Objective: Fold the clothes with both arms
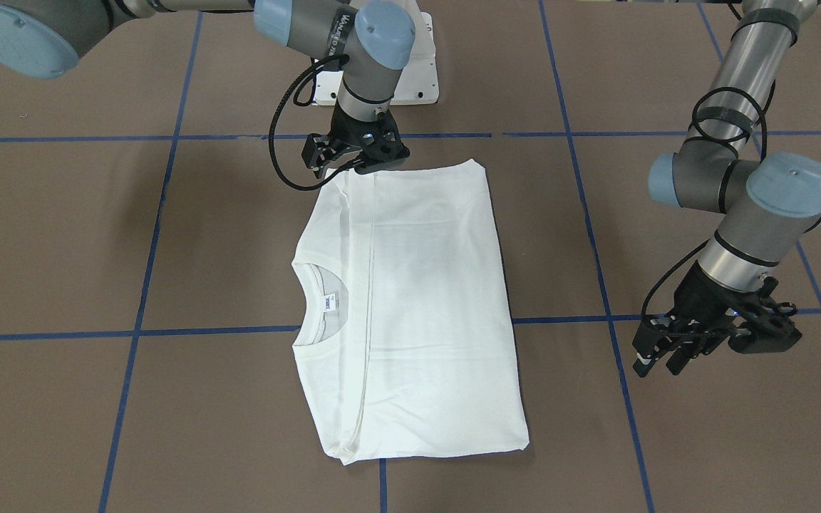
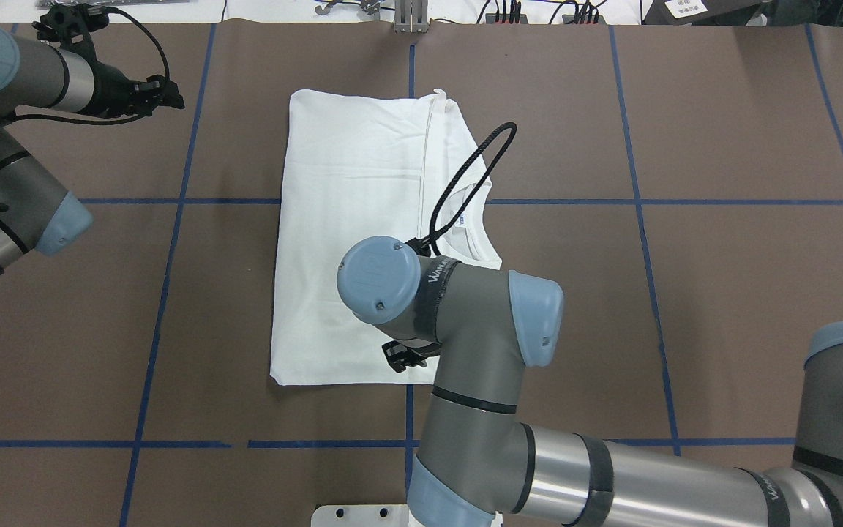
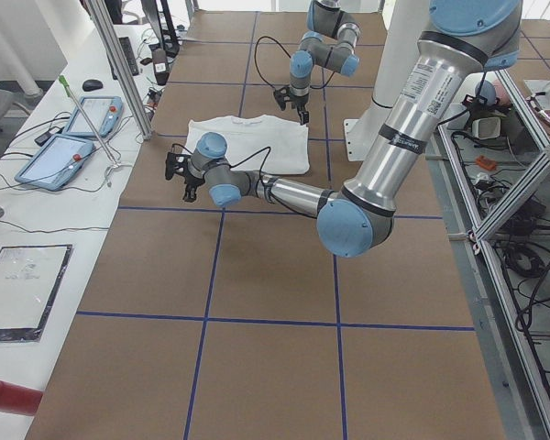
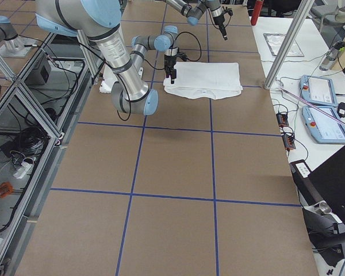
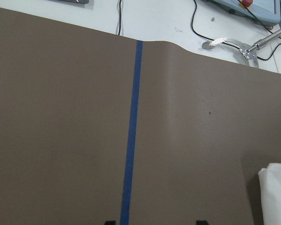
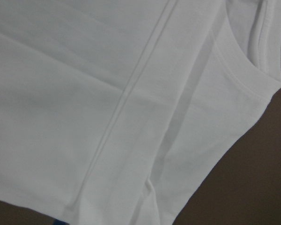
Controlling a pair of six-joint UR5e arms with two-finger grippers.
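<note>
I am risking a spoiled fold. My right black two-finger gripper [image 1: 362, 165] is sitting at the base-side edge of the white long-sleeved cotton T-shirt [image 1: 425, 306], and I cannot tell whether it is closed. My left gripper [image 1: 660, 365] is hanging open and empty, well apart. Lifting one-handed, or catching a single layer, would probably skew the fold. The shirt is lying flat in the middle of the brown taped bench [image 1: 61, 235], folded rectangular, with its ribbed collar [image 1: 311, 269] showing.

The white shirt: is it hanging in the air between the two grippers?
No, the shirt lies flat on the table, and the left gripper hovers apart, off to its side.
</note>
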